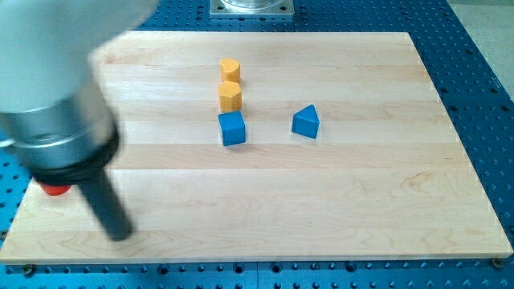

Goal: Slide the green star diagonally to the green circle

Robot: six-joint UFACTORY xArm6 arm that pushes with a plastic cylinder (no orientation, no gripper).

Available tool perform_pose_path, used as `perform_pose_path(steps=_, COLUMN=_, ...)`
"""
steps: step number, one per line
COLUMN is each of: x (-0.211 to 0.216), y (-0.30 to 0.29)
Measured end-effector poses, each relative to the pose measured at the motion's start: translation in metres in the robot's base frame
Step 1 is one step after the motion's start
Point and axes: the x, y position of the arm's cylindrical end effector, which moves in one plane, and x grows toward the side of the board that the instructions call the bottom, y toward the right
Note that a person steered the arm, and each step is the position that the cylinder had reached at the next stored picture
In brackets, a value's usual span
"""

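Arm body (56, 88) fills the 10 o'clock corner: a large rounded housing, pale grey to white above, heavily blurred. Below it a metallic silver-grey cylindrical band with soft highlights. Beneath that, a thick black collar (76, 164), round and matte. From the collar a straight dark rod (107, 205) runs toward 5 o'clock, charcoal black, smooth, uniform in width. My tip (120, 235) is blunt and dark, edges soft from blur. Any cables, screws or markings are too blurred to make out.

Cube (232, 128) left of triangle (306, 122)
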Motion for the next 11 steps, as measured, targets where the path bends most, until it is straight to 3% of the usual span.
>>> perform_pose_path(steps=1, x=-0.005, y=-0.077)
perform_pose_path(steps=2, x=-0.046, y=-0.097)
perform_pose_path(steps=7, x=-0.179, y=-0.096)
perform_pose_path(steps=9, x=-0.163, y=0.014)
perform_pose_path(steps=10, x=-0.147, y=0.04)
perform_pose_path(steps=11, x=-0.141, y=0.023)
